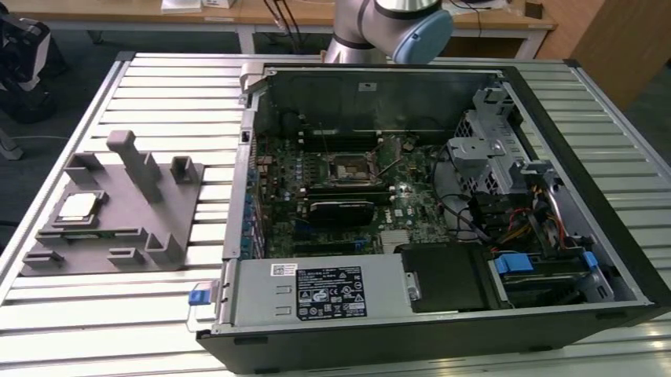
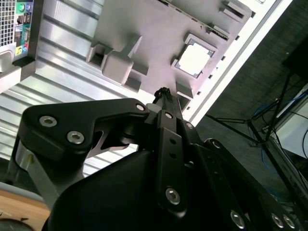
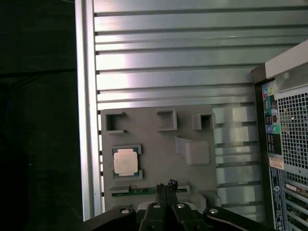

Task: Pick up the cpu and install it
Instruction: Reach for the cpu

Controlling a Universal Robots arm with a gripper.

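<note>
The gripper (image 2: 163,92) (image 3: 165,185) is hanging high over the slatted table (image 3: 159,62). Its two black fingers are drawn together to a narrow point and are gripping nothing. In both wrist views its dark body is covering whatever is lying straight under the wrist.

The cpu (image 2: 194,60) (image 3: 125,161) is lying flat, silver top up, in a shallow square seat of the grey block (image 2: 154,29) (image 3: 154,144). It is sitting well below the gripper and a little to one side of the line along which the tips are pointing. Glare is washing out its top in the second wrist view, so no surface detail is readable there. In the first wrist view its thin darker rim is showing all round.

Just under the tips, a green strip (image 3: 139,191) at the block's edge is running beneath the fingers. It is half covered, and what it is cannot be told.

On the other side of the gripper from the cpu, the case (image 3: 284,144) (image 2: 19,24) is running out of frame in both wrist views, with part of its rear panel in sight.

In the exterior view the cpu (image 1: 78,206) is resting on the block (image 1: 105,243) beside the upright posts. The case (image 1: 419,345) is lying open, well apart from the cpu. The socket (image 1: 346,166) is sitting mid-board as a dark square, and whether anything is lying in it is hard to make out. The arm (image 1: 398,23) is being cut off by the picture's upper edge behind the case.
</note>
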